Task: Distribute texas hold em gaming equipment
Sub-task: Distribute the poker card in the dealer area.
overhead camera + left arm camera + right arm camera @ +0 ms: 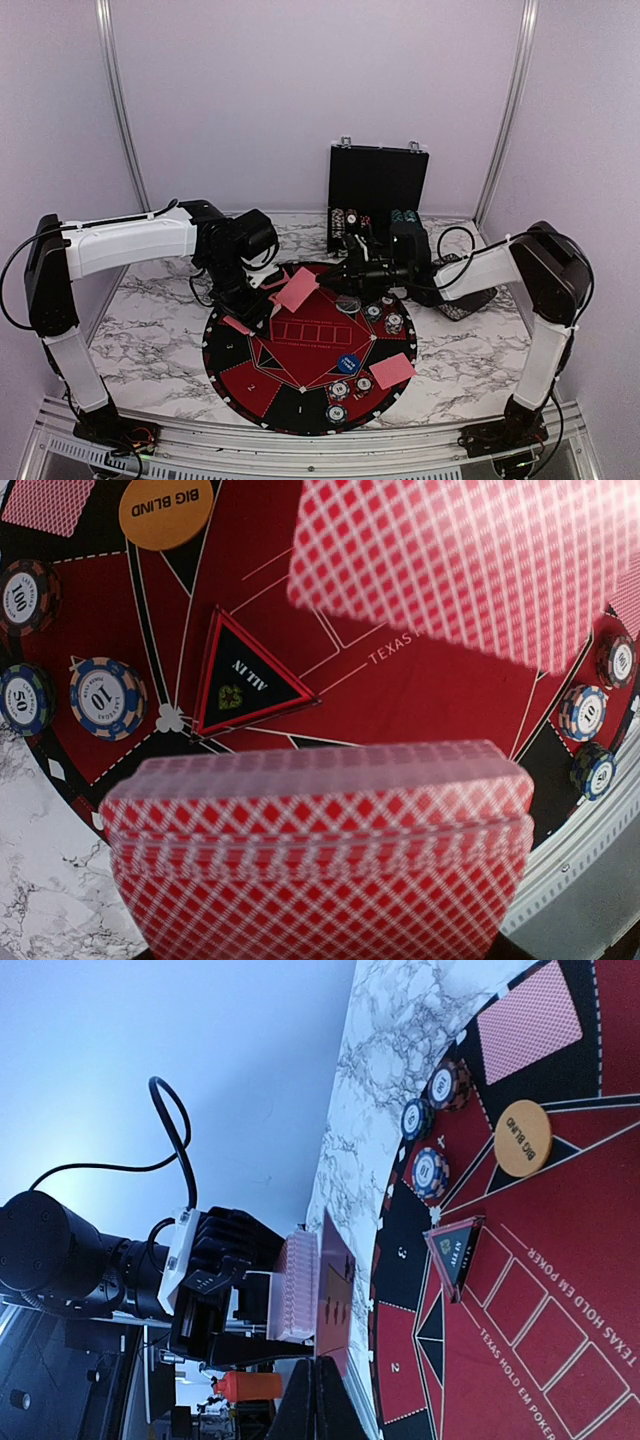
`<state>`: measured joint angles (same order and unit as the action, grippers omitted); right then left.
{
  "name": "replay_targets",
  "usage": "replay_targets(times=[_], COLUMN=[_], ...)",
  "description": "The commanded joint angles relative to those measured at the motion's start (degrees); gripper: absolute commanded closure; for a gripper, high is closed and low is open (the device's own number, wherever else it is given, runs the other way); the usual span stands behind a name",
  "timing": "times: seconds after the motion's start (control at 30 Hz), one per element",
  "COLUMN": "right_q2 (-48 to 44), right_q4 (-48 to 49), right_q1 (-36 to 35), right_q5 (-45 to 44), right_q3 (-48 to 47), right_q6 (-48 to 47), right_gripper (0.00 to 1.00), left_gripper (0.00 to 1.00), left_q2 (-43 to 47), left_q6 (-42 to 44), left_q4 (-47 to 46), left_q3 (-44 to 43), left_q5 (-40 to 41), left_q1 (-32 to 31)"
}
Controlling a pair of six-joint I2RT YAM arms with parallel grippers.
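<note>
Round mat (300, 350) on marble table (150, 330); seemingly open case (378, 180) behind.

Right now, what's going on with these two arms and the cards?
A Texas hold'em game is being laid out. The left gripper holds the deck of red-backed cards over the round mat. The right gripper has a single card pinched next to the deck, apart from it. Dealt cards lie at two spots on the mat, poker chips sit in groups along its rim, and the orange big blind button is down.
</note>
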<state>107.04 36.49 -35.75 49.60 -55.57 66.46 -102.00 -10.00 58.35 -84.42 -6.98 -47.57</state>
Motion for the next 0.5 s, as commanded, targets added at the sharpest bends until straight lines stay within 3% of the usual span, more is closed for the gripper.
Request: replay_targets(times=[0.0,0.47], right_q2=[-2.89,-3.13], right_q4=[1.50,-0.55], right_q1=[2.68,15.62], right_q5=[-0.35,-1.99], right_q3=[2.23,6.86], right_q6=[-0.96,-5.19], right_gripper=[1.00,1.00], left_gripper=[0.50,0.50], left_q2=[0.30,0.47], left_q6=[0.61,0.62], left_q4=[0.98,0.98], left_q3=[-0.13,-0.17], left_q5=[0.36,0.21], left_q1=[0.37,0.30])
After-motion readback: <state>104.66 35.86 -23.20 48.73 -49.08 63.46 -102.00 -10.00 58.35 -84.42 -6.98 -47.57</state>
